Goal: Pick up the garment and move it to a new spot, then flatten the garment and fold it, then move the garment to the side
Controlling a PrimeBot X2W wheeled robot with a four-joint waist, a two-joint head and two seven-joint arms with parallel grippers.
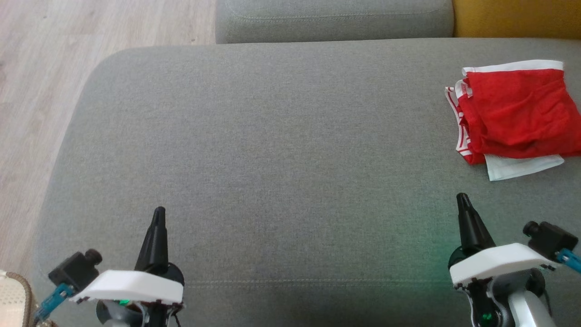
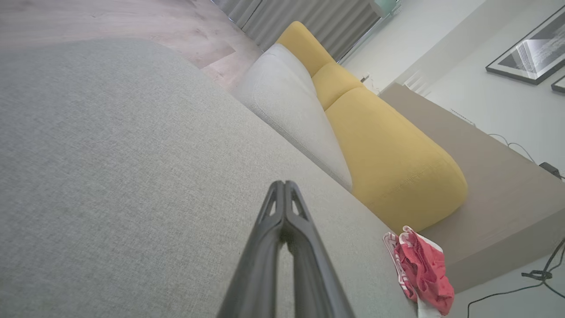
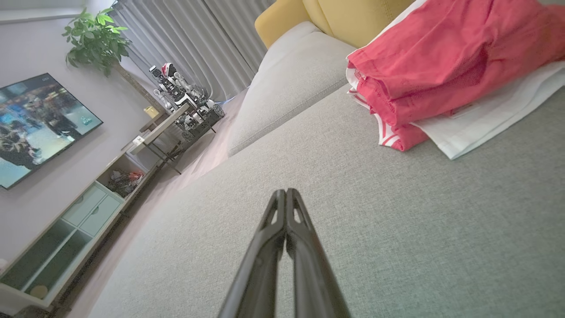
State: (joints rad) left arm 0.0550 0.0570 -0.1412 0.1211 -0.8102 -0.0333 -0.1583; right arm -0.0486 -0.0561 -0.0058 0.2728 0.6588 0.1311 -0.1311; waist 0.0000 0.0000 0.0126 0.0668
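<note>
Closest to me, my left gripper (image 1: 159,212) hovers low over the near edge of the grey sofa seat (image 1: 281,150), its two fingers pressed together with nothing between them. Ahead of it and off to its right the seat is bare, which I take to be the working area. My right gripper (image 1: 462,197) sits just as low, fingers likewise closed and empty. Neither has anything to hold, so both look parked out of the way. The red garment (image 1: 517,113) lies ahead of that right gripper and slightly to its right, apart from its tips. It is folded into a compact stack with a white layer peeking out underneath. Its place at the seat's far right suggests the move to the side is already made.
</note>
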